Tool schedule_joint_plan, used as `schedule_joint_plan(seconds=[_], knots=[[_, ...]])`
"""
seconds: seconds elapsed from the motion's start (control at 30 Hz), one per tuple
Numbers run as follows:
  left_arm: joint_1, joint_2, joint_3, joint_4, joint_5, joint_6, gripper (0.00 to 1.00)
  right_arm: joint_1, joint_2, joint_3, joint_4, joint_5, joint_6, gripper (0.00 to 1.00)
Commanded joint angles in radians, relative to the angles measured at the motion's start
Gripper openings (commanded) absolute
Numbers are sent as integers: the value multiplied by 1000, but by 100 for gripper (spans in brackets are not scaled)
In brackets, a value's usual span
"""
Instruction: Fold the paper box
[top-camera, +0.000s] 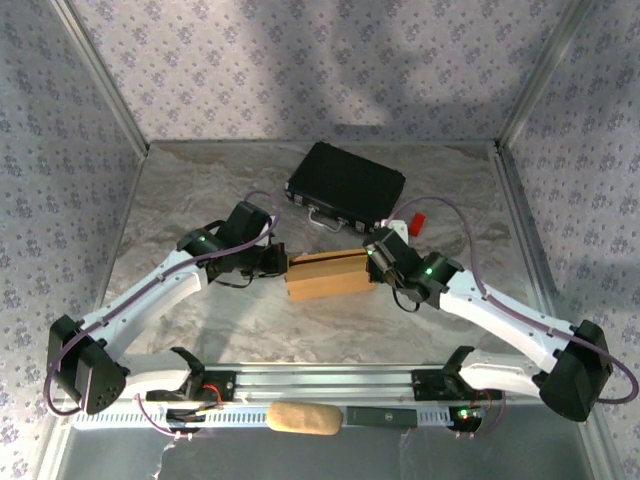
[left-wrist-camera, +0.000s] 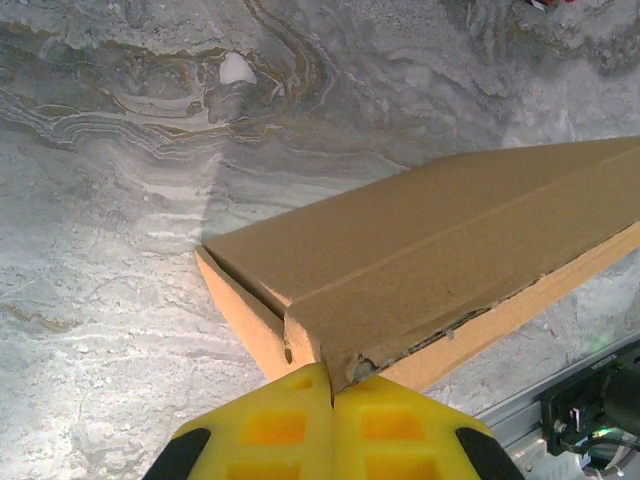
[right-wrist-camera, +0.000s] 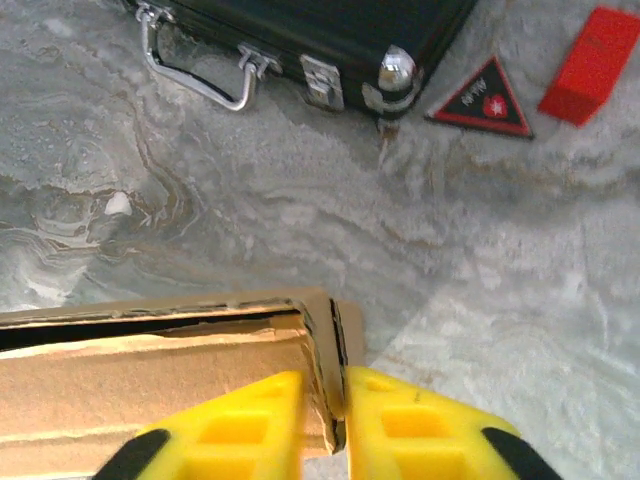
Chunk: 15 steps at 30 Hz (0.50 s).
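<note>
left claw (left-wrist-camera: 332, 385): we see it pinched shut on the nearest corner of the tan-brown cardboard paper box (left-wrist-camera: 430, 250), anchoring that end | right claw (right-wrist-camera: 325, 385): opening around the opposite end flap, we judge to let it go | box: spans between both claws | beyond right claw: black hard case with metal latches (right-wrist-camera: 300, 25), lying apart from the box

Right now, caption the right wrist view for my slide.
Right gripper opens around the paper box end wall; black case and red block lie beyond.

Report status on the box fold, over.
Left gripper shut on paper box corner. Right gripper opening around the opposite end flap. Paper box on the table, top seam gapping. Black case and red block behind, apart from it.
</note>
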Motion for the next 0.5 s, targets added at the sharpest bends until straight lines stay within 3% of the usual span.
schedule_joint_plan(seconds=[0.0,0.1,0.23,0.3,0.4,0.47], knots=[[-13,20,19,-44,-11,9,0,18,-38,67,-89,-43,47,35],[-15,23,18,-45,-15,10,0,60,-72,97,-136,-19,144,49],[-16,25,17,-43,-17,9,0,99,-133,105,-162,21,316,56],[-17,25,18,-44,-17,10,0,116,-166,87,-134,24,467,67],[-18,23,19,-44,-20,9,0,144,-149,71,-125,11,849,66],[-21,25,19,-40,-21,9,0,170,-94,101,-119,-30,1021,67]])
